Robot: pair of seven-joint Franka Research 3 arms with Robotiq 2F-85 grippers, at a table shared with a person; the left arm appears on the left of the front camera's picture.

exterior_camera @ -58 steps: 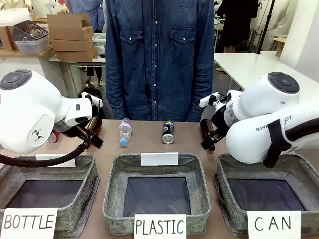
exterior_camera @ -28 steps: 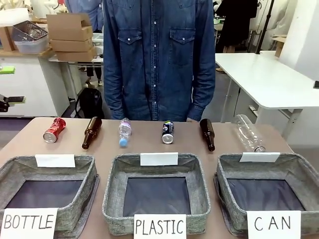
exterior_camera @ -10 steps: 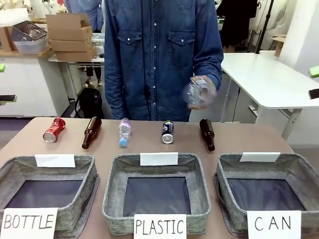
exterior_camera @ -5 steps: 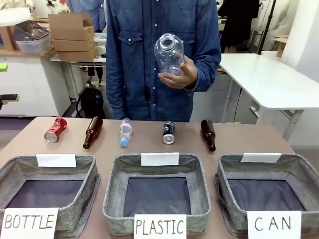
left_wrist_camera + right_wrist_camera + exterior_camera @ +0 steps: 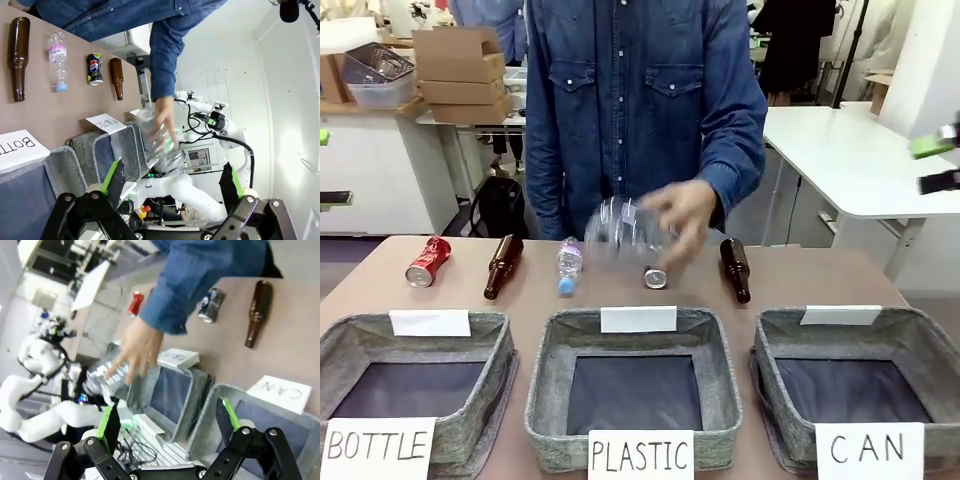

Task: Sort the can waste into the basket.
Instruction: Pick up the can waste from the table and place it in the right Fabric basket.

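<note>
The red dented can lies at the table's far left, also in the right wrist view. The dark blue can lies mid-table, partly behind a person's hand; both wrist views show it. The CAN basket stands front right with nothing in it, and its rim is below my right gripper. My left gripper and right gripper are open, holding nothing, high and off to the table's sides.
The hand holds a clear plastic bottle, blurred, above the middle basket labelled PLASTIC. Two brown bottles and a small water bottle lie in the row. The BOTTLE basket is front left.
Both arms have left the table area. The person picked the clear bottle up from the table's right, raised it, and now swings it down over the middle.
</note>
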